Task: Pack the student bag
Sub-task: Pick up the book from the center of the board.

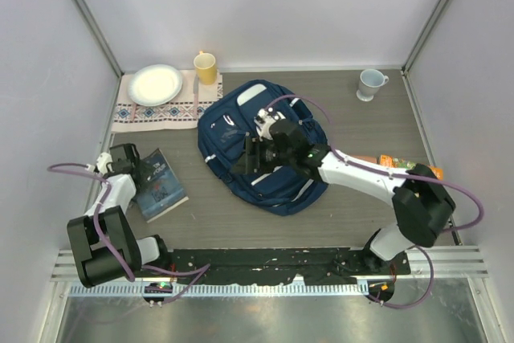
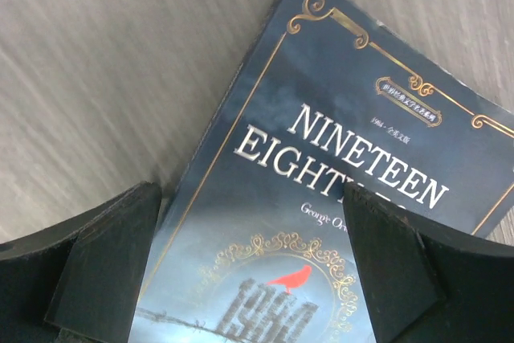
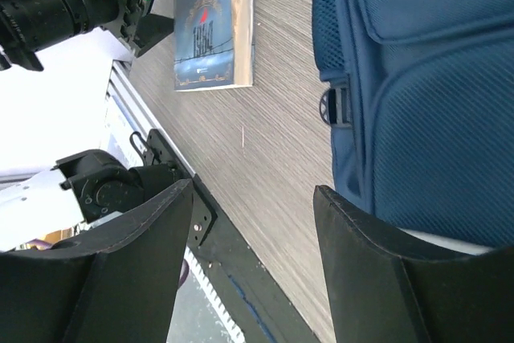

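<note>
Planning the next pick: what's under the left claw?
A dark blue book, cover up, flat on the table. The open left claw is above it. Whatever lies beneath the book is hidden.

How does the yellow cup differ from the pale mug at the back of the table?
Colour: the yellow cup is yellow, while the pale mug is whitish-grey.
Place: the yellow cup stands to the left of the student bag, at the corner of the patterned cloth beside the white plate. The pale mug stands to the right of the bag, alone on the bare table.
Shared: both stand upright at the table's far edge.
</note>
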Tool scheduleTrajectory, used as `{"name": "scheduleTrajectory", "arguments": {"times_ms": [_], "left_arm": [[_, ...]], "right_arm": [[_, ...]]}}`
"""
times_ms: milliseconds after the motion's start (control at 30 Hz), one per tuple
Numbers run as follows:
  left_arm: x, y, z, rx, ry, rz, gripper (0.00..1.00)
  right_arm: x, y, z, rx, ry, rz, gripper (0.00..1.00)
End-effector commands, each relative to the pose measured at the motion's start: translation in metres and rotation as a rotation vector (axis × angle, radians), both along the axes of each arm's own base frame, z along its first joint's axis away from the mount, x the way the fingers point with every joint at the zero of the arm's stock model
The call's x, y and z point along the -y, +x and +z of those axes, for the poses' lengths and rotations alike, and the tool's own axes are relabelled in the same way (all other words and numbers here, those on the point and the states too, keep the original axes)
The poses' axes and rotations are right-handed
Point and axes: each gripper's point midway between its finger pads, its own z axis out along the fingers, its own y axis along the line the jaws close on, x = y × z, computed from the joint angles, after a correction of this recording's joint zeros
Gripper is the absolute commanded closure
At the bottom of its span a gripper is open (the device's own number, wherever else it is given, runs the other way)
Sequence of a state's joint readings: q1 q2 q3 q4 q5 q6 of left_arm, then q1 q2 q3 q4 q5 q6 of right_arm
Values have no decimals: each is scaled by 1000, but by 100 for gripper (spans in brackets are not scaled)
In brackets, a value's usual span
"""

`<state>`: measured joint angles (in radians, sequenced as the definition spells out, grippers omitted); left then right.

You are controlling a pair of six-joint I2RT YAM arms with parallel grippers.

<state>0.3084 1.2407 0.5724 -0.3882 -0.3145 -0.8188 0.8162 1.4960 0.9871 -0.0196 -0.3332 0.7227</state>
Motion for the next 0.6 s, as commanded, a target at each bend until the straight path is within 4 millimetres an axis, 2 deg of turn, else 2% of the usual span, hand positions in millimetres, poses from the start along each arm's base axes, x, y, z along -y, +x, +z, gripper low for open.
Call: {"name": "scheduleTrajectory", "arguments": {"times_ms": [0,100,133,167,200,233,267,300,333,367,400,433,467,500,533,567], "left_arm": [[47,10,-15,70,-201,-182,0],[58,14,-13,106,-238,-235,1],[60,12,-15,105,-244,-242,1],[61,13,-15,111,-250,-247,1],[62,13,-15,112,-256,-252,2],[65,14,-15,115,-268,-267,2],[66,14,-16,114,-270,-274,2],[67,15,-14,120,-273,-280,2],[69,15,-15,121,-280,-286,2],[69,15,-14,126,-278,-294,2],[69,15,-13,128,-279,-293,2],[70,14,-14,128,-281,-294,2],[70,16,-12,142,-277,-298,2],[71,16,-11,148,-276,-300,2],[71,15,-11,149,-276,-301,2],[71,16,-9,161,-271,-301,3]], "right_arm": [[-39,1,12,66,35,85,33],[-65,2,-6,52,-2,130,33],[-75,7,1,69,7,137,33],[-82,13,-22,51,-32,129,33],[-86,14,-31,44,-62,146,33],[-100,18,-18,78,-44,167,33],[-108,19,-42,55,-91,182,33],[-111,20,-48,48,-122,186,33],[-124,21,-40,65,-100,203,33],[-130,21,-43,65,-95,216,33],[-136,22,-59,49,-111,221,33],[-144,27,-54,66,-103,215,33],[-147,28,-61,59,-118,211,33],[-149,31,-81,43,-144,202,34],[-154,36,-81,40,-137,185,34],[-154,39,-92,27,-164,166,34]]}}
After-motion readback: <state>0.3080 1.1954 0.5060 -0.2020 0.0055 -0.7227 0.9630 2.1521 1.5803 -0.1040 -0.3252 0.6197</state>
